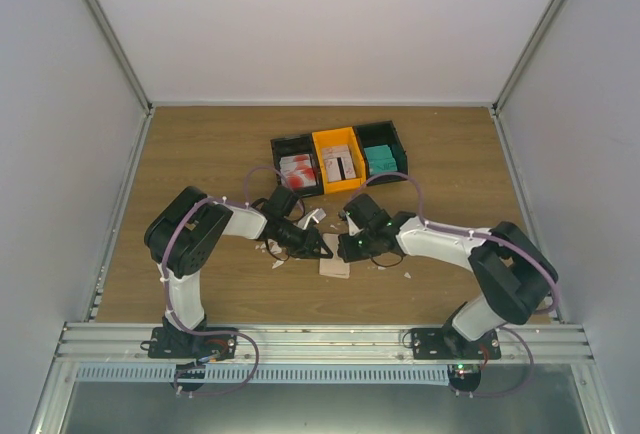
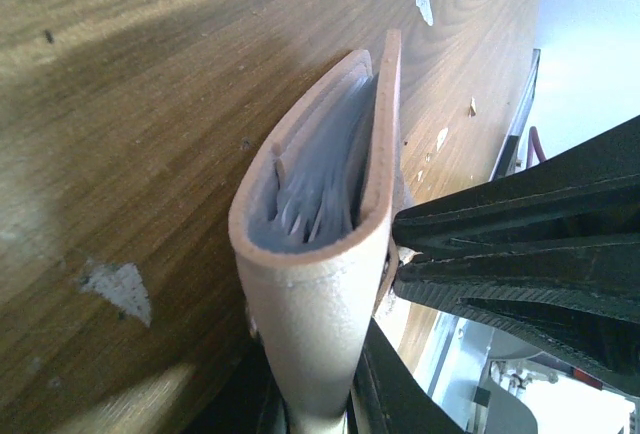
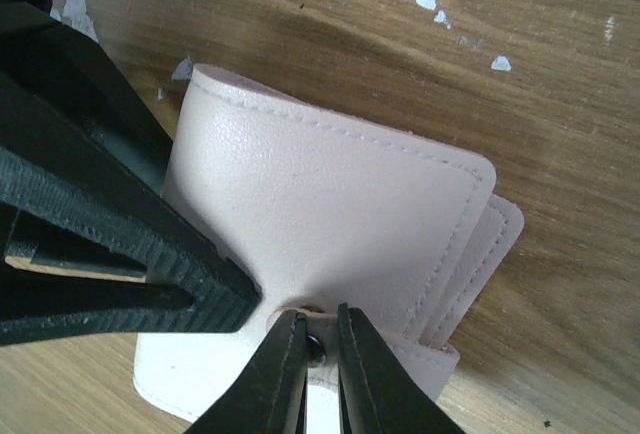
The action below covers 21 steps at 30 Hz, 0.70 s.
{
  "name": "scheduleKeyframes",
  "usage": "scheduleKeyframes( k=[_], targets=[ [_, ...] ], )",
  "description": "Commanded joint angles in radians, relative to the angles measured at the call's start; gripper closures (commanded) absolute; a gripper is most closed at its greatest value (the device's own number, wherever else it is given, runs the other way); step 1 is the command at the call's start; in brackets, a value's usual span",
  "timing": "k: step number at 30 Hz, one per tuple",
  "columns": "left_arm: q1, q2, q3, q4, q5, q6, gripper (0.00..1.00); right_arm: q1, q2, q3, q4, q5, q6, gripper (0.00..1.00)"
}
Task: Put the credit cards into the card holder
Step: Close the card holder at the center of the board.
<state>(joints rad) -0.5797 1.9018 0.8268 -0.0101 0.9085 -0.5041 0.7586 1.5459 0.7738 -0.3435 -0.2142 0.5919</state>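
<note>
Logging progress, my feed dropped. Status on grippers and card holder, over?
Left gripper shut on card holder, fold end. Right gripper shut on its snap tab. Credit cards in the bins, none in hand. Only white scraps nearby, nothing blocking.

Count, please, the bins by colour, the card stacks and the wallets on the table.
Black bins: 2
Orange bin: 1
Card stacks: 3
Wallet: 1
Total: 7
</note>
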Motion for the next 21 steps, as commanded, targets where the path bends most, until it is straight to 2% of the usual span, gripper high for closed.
scheduleKeyframes(
  k=[1,16,19,21],
  targets=[
    [-0.014,0.089,-0.056,-0.081,-0.299,0.027,1.0,0.029,0.074,0.0,-0.04,0.063,0.012,0.9],
    [-0.016,0.063,-0.102,-0.034,-0.275,0.009,1.0,0.031,0.149,0.017,-0.081,0.083,0.051,0.95],
    [-0.016,0.014,-0.114,-0.034,-0.281,0.002,0.95,0.031,0.108,0.058,-0.134,0.116,0.061,0.94],
    [-0.016,-0.025,-0.12,-0.036,-0.289,-0.004,0.88,0.031,0.091,0.104,-0.192,0.151,0.064,0.92]
  ],
)
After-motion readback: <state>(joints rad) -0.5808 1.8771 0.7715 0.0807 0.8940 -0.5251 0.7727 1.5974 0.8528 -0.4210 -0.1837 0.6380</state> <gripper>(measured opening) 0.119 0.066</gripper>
